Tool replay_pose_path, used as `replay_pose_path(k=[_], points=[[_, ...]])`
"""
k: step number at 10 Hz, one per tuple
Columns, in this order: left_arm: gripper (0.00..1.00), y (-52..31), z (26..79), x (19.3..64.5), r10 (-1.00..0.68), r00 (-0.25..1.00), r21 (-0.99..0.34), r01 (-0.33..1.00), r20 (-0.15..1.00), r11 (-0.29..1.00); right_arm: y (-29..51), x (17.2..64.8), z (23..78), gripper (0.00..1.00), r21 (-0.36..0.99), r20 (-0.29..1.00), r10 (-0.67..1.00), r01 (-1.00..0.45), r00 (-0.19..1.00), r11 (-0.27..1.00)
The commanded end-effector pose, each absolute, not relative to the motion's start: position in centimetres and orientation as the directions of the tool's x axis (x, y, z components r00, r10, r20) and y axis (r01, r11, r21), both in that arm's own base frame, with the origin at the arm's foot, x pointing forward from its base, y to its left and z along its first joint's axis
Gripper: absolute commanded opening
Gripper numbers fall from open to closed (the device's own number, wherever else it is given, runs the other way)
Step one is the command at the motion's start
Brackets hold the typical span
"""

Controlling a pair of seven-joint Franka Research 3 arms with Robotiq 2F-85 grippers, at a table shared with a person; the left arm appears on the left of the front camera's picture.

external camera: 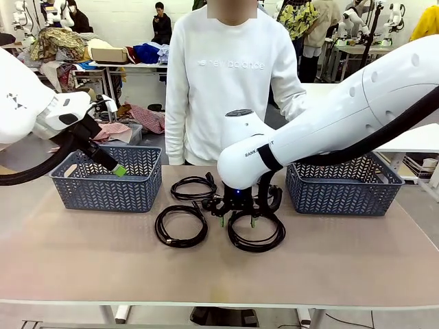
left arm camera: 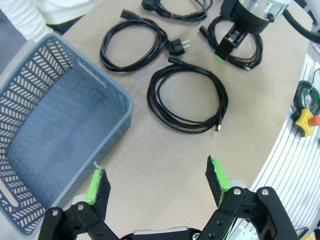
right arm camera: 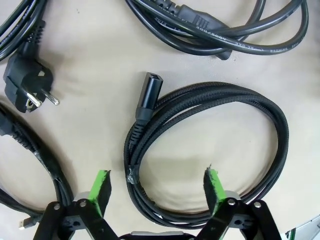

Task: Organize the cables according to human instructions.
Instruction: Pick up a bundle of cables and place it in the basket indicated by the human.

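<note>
Several coiled black cables lie mid-table between two baskets: one at the back (external camera: pixel 193 187), one at the front left (external camera: pixel 180 226), one at the front right (external camera: pixel 255 234). My right gripper (external camera: pixel 237 221) points down at the front right coil. In the right wrist view this braided cable (right arm camera: pixel 225 100) curls between and ahead of the open gripper (right arm camera: pixel 157 185), its near strands running between the green pads (right arm camera: pixel 102 186) without touching them. My left gripper (left arm camera: pixel 157 180) hangs open and empty over the table beside the left basket (left arm camera: pixel 120 102). A thin coil (left arm camera: pixel 187 97) lies ahead of it.
Blue-grey lattice baskets stand at the left (external camera: pixel 103 186) and right (external camera: pixel 343 186). A person in a white sweater (external camera: pixel 226 82) stands at the far edge. A round two-pin plug (right arm camera: pixel 25 87) and a smooth cord (right arm camera: pixel 220 30) lie close to the braided coil.
</note>
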State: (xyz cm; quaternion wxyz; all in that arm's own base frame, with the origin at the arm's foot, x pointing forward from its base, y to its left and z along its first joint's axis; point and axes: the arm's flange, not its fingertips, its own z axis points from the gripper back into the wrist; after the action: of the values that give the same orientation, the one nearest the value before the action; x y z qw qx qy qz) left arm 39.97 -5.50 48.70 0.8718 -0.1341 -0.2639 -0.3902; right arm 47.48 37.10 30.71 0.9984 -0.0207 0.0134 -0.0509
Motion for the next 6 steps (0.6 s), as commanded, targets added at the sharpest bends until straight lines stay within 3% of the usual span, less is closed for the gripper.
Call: replay_pose_path(k=[1, 2, 4, 5, 6], points=[[1.00, -5.21, 48.51, 40.07, -0.609, 0.545, -0.038, 0.762, 0.576, 0.646, 37.97, 47.87, 30.85, 0.85, -0.074, -0.007, -0.129, 0.128, 0.992, 0.989], [1.00, -5.21, 48.51, 40.07, -0.609, 0.545, -0.038, 0.762, 0.576, 0.646, 38.22, 47.89, 30.78, 0.74, -0.076, -0.011, -0.120, 0.119, 0.993, 0.990], [1.00, -5.21, 48.51, 40.07, -0.609, 0.545, -0.038, 0.762, 0.576, 0.646, 38.45, 48.01, 30.65, 0.69, -0.081, -0.018, -0.115, 0.113, 0.993, 0.990], [1.00, -5.21, 48.51, 40.07, -0.609, 0.545, -0.038, 0.762, 0.576, 0.646, 38.54, 48.09, 30.54, 0.52, -0.082, -0.024, -0.114, 0.111, 0.993, 0.990], [1.00, -5.21, 48.51, 40.07, -0.609, 0.545, -0.038, 0.762, 0.576, 0.646, 38.65, 48.13, 30.49, 0.58, -0.079, -0.031, -0.112, 0.110, 0.993, 0.991]])
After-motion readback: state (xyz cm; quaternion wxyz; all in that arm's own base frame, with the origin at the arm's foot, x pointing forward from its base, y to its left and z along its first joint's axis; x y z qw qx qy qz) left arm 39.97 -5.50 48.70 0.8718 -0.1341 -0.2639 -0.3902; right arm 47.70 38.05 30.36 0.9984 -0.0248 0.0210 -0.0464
